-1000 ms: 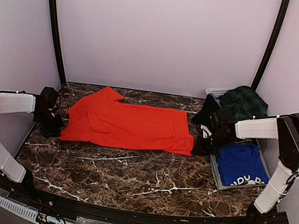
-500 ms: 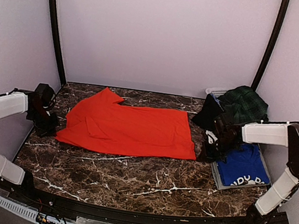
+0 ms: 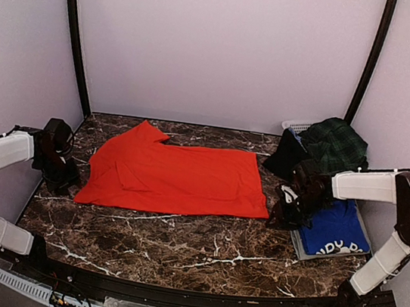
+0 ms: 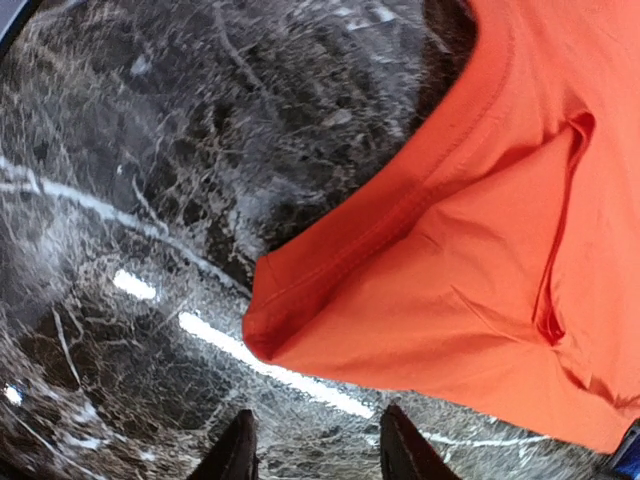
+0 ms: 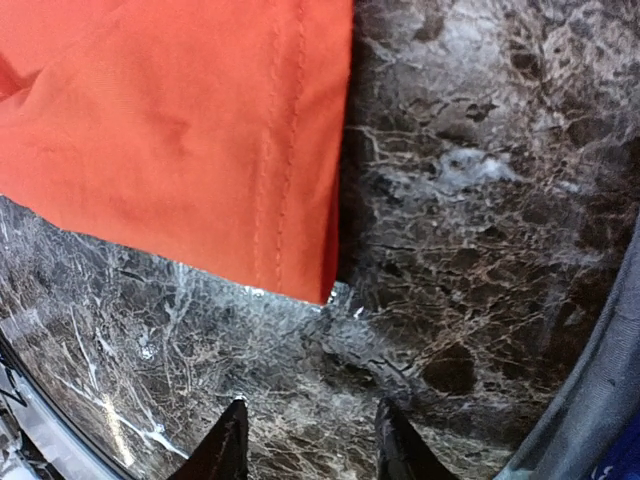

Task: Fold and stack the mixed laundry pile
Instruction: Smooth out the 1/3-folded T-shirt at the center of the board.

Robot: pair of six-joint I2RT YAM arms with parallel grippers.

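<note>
The red-orange T-shirt [image 3: 179,171] lies spread flat on the marble table. My left gripper [image 3: 66,178] is open and empty just off its left sleeve corner [image 4: 262,330], with bare marble between the fingertips [image 4: 240,450]. My right gripper [image 3: 281,211] is open and empty just off the shirt's near right hem corner [image 5: 322,285]. A folded royal blue T-shirt [image 3: 332,226] with white print lies on a folded grey garment [image 3: 297,244] at the right. The dark green tartan skirt [image 3: 335,141] and a black garment [image 3: 284,155] hang over the white basket [image 3: 296,125].
The dark marble table [image 3: 192,243] has a black rail along its near edge. Black frame posts [image 3: 73,28] stand at the back corners against pale walls. The folded grey garment's edge shows in the right wrist view [image 5: 590,400].
Both grippers have let go of the shirt and drawn back toward the near side. The shirt's near edge has settled flat, a little nearer than before.
</note>
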